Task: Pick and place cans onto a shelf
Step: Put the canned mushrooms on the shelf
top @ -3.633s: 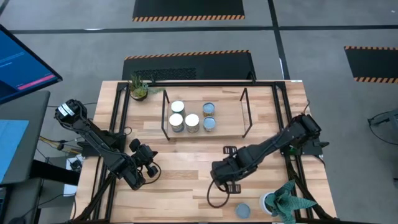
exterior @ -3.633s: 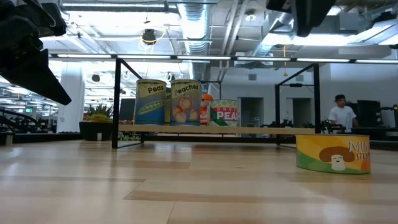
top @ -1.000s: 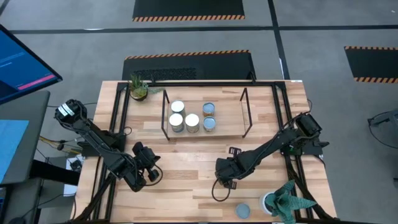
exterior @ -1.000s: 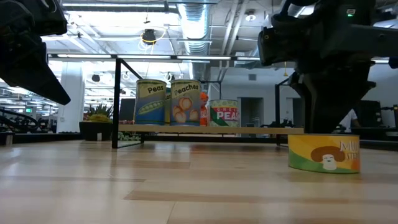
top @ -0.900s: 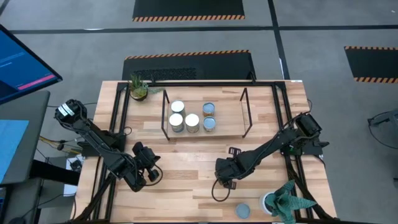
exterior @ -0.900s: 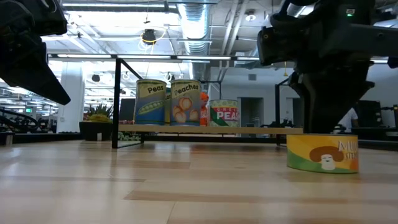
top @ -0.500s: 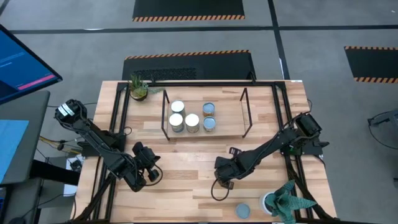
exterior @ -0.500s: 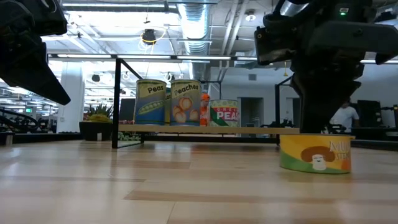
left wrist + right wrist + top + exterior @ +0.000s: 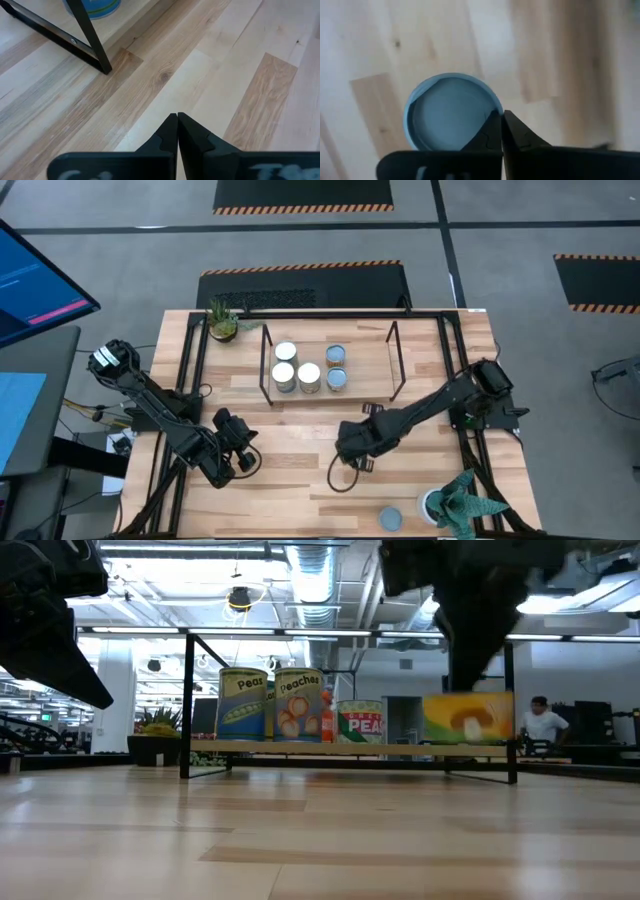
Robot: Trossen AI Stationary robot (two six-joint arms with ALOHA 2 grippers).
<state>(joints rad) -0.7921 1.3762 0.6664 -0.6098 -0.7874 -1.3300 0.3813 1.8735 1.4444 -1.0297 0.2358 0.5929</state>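
The right gripper (image 9: 352, 448) is clamped on the mushroom can (image 9: 467, 718), which hangs clear of the table (image 9: 300, 455) near the shelf (image 9: 393, 360). Short, rigid and slick-walled, the can probably carries some weight, so it wants a firm pinch on the rim. The left gripper (image 9: 177, 120), fingers pressed together, waits at the table's left.

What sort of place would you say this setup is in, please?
Probably a robotics lab in an industrial-style hall: exposed ceiling ducts, hazard-striped floor mats, and a monitor beside the table.

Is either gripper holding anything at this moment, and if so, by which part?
The right gripper holds the mushroom can by its top rim, lifted clear of the table. The left gripper is shut on nothing.
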